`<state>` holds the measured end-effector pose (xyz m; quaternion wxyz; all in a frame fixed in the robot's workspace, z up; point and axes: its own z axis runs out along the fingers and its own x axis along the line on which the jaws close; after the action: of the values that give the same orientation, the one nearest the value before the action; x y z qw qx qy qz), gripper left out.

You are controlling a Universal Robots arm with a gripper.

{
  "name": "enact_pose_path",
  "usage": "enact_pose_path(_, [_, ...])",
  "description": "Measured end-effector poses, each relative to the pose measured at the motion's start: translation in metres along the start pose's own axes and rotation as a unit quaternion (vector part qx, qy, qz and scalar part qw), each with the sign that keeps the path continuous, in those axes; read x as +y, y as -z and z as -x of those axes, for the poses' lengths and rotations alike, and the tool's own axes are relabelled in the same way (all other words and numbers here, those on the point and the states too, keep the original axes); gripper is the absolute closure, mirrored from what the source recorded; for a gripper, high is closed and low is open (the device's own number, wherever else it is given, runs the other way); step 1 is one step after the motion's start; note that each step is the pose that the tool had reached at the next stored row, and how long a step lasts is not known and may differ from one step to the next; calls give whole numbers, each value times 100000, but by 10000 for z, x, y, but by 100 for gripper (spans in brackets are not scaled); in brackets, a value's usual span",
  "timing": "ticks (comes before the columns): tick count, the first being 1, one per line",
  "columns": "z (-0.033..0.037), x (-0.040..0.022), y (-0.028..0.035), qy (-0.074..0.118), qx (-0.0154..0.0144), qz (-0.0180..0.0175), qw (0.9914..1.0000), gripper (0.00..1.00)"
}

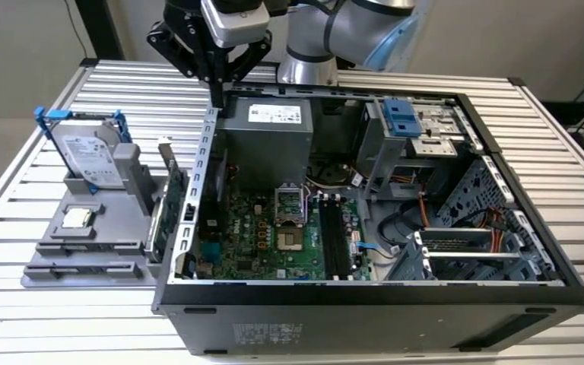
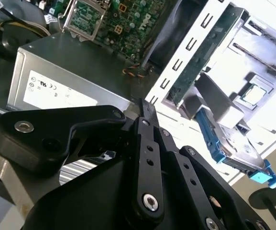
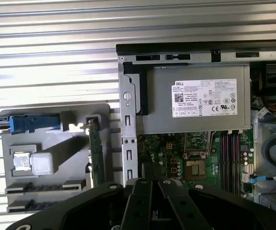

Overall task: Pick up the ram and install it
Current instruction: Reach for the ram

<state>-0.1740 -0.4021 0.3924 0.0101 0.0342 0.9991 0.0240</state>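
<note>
A grey moulded plastic tray (image 1: pixel 119 228) lies just beside the computer case (image 1: pixel 373 319), on the exterior view's left of it. The ram (image 1: pixel 89 248), a thin, dull grey-green strip, appears to stand edge-on in a slotted holder of that tray, outside the case. The black metal gripper (image 1: pixel 216 99) hangs over the case's perforated sheet-steel wall, beside the boxy grey power supply (image 1: pixel 267 144). Its jaws are drawn together to a point, with nothing seen between them. The ram lies well apart from the jaws.
</note>
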Motion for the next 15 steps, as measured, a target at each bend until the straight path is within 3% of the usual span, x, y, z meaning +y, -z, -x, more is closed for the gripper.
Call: enact_pose_path(15, [-166,-11,2,119,7,5,100000,100])
